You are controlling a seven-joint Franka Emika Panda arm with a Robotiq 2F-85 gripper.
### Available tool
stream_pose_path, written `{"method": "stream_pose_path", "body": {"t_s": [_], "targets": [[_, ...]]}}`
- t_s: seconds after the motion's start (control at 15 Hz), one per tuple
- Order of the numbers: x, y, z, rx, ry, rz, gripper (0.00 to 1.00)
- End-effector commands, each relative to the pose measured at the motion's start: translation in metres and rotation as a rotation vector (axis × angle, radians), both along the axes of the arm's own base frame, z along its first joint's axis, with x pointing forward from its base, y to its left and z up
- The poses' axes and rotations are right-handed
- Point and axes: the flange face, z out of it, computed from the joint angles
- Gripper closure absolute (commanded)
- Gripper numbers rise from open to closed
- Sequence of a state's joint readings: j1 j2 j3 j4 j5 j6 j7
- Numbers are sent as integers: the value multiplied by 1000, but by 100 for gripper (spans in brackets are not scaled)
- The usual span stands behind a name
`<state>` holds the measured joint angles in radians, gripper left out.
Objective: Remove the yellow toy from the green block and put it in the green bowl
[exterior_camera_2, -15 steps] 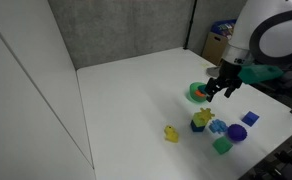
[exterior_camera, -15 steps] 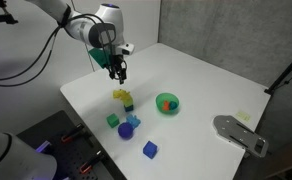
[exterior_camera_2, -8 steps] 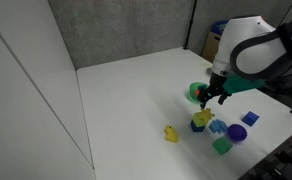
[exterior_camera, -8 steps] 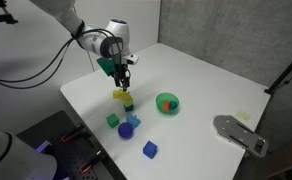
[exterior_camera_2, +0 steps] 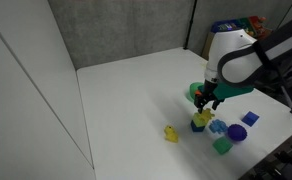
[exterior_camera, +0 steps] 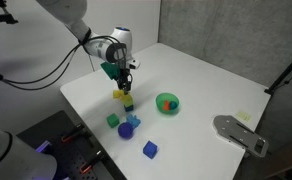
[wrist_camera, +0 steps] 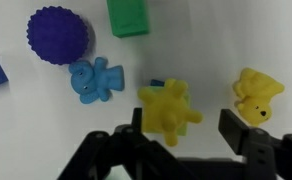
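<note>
The yellow toy, star-like, sits on top of the green block, which it almost hides in the wrist view. It shows in both exterior views. My gripper is open and empty just above the toy, with one finger on each side of it. It also shows in both exterior views. The green bowl stands a short way off with something red and blue inside. In an exterior view the bowl is partly behind the gripper.
Another yellow piece lies beside the toy. A light blue figure, a purple spiky ball, a teal-green cube and a blue cube lie nearby. A grey device sits at the table edge.
My gripper has moved toward the block stack and come down over the yellow toy, still open. The toys and blocks have not moved.
</note>
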<state>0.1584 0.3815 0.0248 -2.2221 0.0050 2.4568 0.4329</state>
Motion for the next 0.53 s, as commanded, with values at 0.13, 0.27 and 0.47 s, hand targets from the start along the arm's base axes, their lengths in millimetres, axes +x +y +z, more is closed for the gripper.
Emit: {"method": "stream_pose_path", "body": {"t_s": [0.13,0.27,0.47], "targets": [[9,2,0,-22,-4,-17,68],[9,0,1,-26,-3,-20,84],[8,-3,4,-23,-3,-28,99]]}}
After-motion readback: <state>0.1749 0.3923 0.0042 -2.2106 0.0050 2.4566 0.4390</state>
